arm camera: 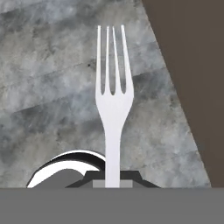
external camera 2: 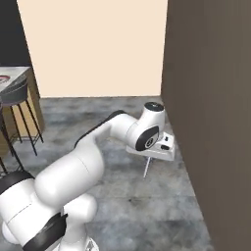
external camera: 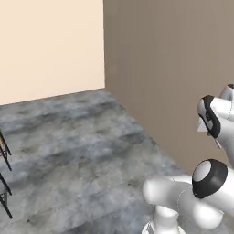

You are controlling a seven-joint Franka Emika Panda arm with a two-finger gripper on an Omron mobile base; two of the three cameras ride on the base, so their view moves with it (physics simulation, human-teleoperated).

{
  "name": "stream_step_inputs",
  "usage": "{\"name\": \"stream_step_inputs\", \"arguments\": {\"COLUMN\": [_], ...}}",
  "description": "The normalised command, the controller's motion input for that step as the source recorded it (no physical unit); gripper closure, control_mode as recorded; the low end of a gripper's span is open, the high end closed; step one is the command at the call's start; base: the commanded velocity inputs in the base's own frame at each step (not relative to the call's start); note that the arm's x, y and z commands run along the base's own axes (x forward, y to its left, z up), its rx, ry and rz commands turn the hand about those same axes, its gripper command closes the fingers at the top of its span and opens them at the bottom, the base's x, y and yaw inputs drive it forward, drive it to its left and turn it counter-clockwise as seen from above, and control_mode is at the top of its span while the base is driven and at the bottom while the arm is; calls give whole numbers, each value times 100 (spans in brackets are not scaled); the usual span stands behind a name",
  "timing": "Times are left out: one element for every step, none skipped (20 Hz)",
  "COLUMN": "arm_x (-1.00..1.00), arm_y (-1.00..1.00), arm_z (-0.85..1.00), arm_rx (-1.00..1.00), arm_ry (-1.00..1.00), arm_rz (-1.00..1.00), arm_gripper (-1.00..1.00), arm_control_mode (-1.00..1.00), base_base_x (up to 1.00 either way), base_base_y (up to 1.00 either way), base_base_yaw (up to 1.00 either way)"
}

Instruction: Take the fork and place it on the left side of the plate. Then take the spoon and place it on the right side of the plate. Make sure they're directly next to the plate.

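My gripper (arm camera: 113, 178) is shut on the handle of the fork (arm camera: 112, 92). The fork's tines point away from the hand, over the grey stone floor. From the right base view, the gripper (external camera 2: 149, 157) hangs low beside the brown wall, and the thin fork (external camera 2: 146, 168) sticks down from it toward the floor. A sliver of the red-rimmed plate (external camera 2: 4, 78) lies on the counter at the far left edge. The spoon is out of view.
A tall dark brown wall (external camera 2: 211, 108) stands close on the gripper's right. The counter (external camera 2: 22, 72) with a dark stool (external camera 2: 17, 93) in front of it is at the far left. Thin black stool legs (external camera: 4, 155) show in the left base view. Grey floor (external camera: 82, 151) lies between.
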Motion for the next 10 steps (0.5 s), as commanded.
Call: {"name": "stream_step_inputs", "arguments": {"arm_x": [0,0,0,0,0,0,0,0,0,0], "arm_y": [0,0,0,0,0,0,0,0,0,0], "arm_z": [0,0,0,0,0,0,0,0,0,0], "arm_rx": [0,0,0,0,0,0,0,0,0,0], "arm_ry": [0,0,0,0,0,0,0,0,0,0], "arm_rz": [0,0,0,0,0,0,0,0,0,0], "arm_gripper": [100,100,100,100,100,100,100,100,100,100], "arm_control_mode": [100,100,100,100,100,100,100,100,100,100], "base_base_x": [100,100,100,100,100,100,100,100,100,100], "base_base_y": [-11,-10,-5,-4,-3,-2,0,0,0,0], "base_base_yaw": [62,61,58,55,50,48,46,46,47,49]}}
